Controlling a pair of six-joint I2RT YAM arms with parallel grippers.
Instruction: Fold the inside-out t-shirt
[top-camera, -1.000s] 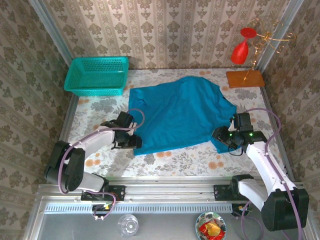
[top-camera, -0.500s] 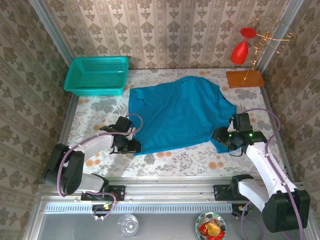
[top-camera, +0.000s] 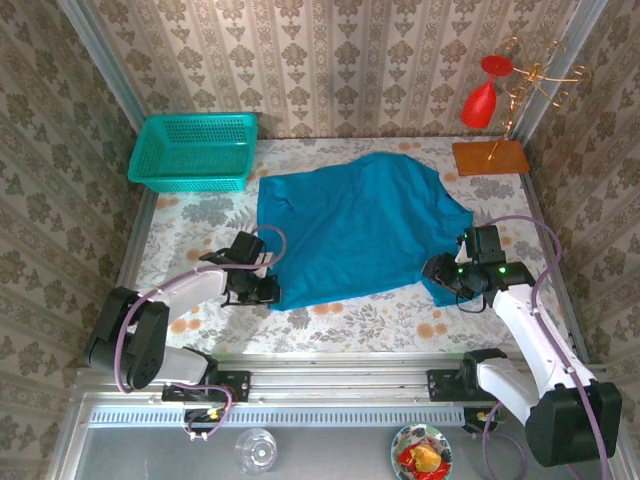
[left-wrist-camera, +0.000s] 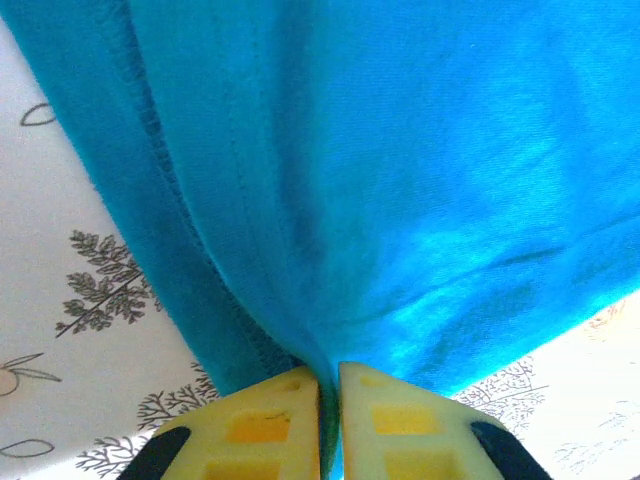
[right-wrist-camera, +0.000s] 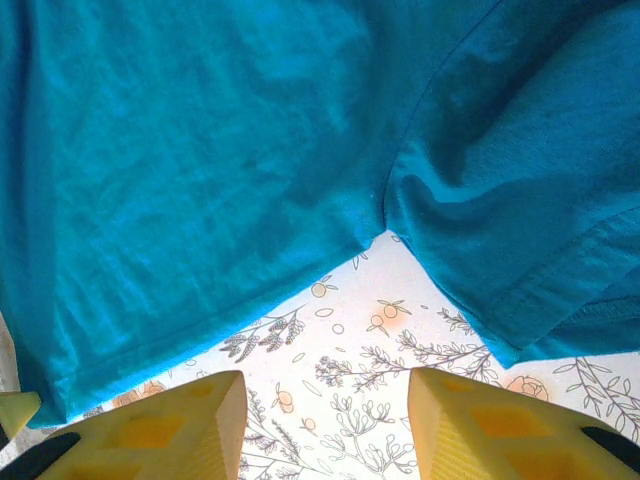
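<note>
The teal-blue t-shirt (top-camera: 355, 228) lies spread on the flowered table, its seams showing. My left gripper (top-camera: 268, 291) is at the shirt's near-left corner, shut on a pinch of the cloth. In the left wrist view the yellow fingers (left-wrist-camera: 265, 430) clamp the t-shirt (left-wrist-camera: 380, 180) fabric between them, and the hem seam runs up to the left. My right gripper (top-camera: 440, 272) stands open at the shirt's near-right side, by the sleeve. In the right wrist view its fingertips (right-wrist-camera: 170, 430) hover over bare cloth-covered table, with the t-shirt (right-wrist-camera: 200, 150) body and sleeve just beyond them.
A teal mesh basket (top-camera: 193, 151) stands at the back left. An orange board (top-camera: 490, 157) with a wire stand and a red glass (top-camera: 480, 100) is at the back right. Walls close in on both sides of the table (top-camera: 370, 322).
My left gripper moved slightly down and toward the near edge, then closed on the shirt's corner. The right arm has stayed put.
</note>
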